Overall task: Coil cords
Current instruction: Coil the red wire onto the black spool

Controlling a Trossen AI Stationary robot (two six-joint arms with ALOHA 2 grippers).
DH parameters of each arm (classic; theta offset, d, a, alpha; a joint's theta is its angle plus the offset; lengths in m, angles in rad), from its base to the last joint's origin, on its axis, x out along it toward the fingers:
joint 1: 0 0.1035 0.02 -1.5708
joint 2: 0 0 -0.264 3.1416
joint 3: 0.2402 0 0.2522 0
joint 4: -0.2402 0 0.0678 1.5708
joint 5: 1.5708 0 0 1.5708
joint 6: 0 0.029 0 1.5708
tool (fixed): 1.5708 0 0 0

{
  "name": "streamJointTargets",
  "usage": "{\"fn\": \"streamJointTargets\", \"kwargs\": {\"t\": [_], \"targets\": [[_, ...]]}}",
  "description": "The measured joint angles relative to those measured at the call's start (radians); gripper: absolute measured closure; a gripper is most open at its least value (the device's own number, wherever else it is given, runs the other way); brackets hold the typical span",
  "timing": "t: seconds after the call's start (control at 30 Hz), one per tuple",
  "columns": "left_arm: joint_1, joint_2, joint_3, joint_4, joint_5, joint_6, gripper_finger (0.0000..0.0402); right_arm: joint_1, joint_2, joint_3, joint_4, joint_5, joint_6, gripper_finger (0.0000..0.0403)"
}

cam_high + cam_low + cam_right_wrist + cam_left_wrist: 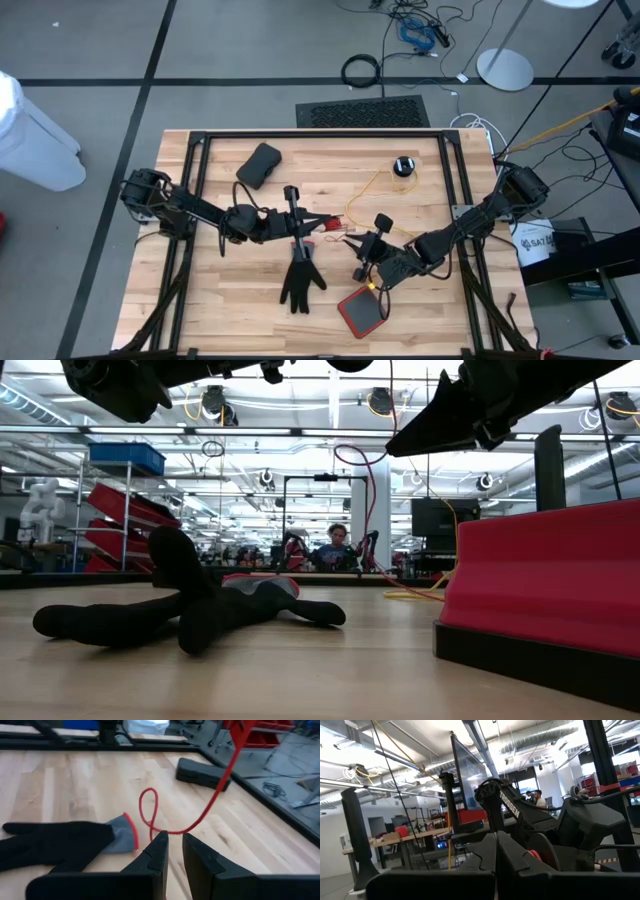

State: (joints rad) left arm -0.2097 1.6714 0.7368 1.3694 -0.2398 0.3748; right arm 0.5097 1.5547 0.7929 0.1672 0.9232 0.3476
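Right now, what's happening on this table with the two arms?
Both arms meet over the middle of the wooden table, working a thin red cord. The left pincer is shut, apparently on one end. The right pincer hovers well above the table by a small loop of the cord hanging in the air, jaws slightly apart. A black glove lies beside them, and a yellow cord runs to a black puck.

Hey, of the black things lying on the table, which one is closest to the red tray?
The black glove, spread flat right beside the red tray. The black case and the round black puck lie much farther off.
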Motion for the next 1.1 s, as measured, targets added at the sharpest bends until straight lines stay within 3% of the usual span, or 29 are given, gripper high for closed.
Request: {"fn": "streamJointTargets", "kwargs": {"t": [1.1], "targets": [[0.0, 0.0, 0.0, -0.002, 0.001, -0.002, 0.0401, -0.055, 0.0, 0.0, 0.063, 0.075, -0.045, 0.036]]}}
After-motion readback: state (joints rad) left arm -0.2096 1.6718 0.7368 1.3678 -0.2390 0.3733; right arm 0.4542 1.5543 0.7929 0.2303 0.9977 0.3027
